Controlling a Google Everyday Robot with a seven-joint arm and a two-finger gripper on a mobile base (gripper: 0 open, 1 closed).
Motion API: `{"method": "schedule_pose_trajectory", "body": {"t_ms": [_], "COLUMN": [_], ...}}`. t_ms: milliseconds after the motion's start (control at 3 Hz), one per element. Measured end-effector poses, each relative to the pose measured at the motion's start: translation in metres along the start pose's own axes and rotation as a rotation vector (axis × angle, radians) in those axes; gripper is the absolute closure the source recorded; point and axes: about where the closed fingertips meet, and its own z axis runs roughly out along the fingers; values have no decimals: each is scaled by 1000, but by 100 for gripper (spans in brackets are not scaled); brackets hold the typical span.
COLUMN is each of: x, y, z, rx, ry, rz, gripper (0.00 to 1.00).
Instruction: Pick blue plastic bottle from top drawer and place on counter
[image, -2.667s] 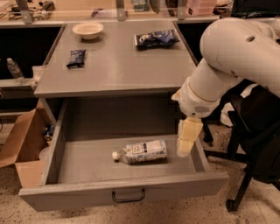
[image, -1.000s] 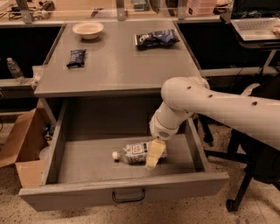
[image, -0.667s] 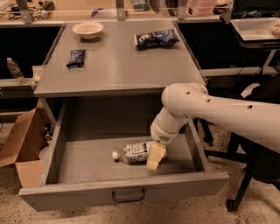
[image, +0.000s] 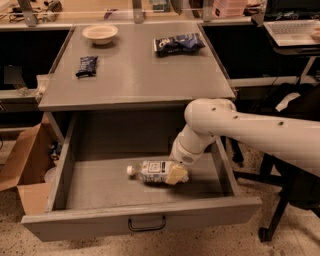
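Observation:
The blue plastic bottle (image: 150, 171) lies on its side in the open top drawer (image: 75, 227), white cap pointing left. The drawer is pulled out, with its black bar handle (image: 146, 223) at the front. My gripper (image: 176, 175) is down inside the drawer at the bottle's right end, touching or overlapping it. The white arm reaches in from the right. The grey counter (image: 135, 75) is above the drawer.
On the counter sit a white bowl (image: 100, 33) at the back left, a small dark packet (image: 87, 65) on the left and a blue chip bag (image: 179, 43) at the back right. A cardboard box (image: 22, 170) stands left of the drawer, a black chair (image: 295, 195) right.
My gripper has come from the drawer's right side down and left to the bottle's right end. The bottle has stayed lying in about the same place.

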Motion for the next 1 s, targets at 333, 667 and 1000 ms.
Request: {"method": "schedule_pose_trajectory", "body": {"t_ms": [333, 667, 1000], "x": [-4, -16, -23], "y": [-8, -22, -39], "z": [-24, -101, -184], "rx": [40, 146, 249], "ry": [-45, -142, -235], "rz": [-22, -56, -114], "gripper": [81, 100, 100]}}
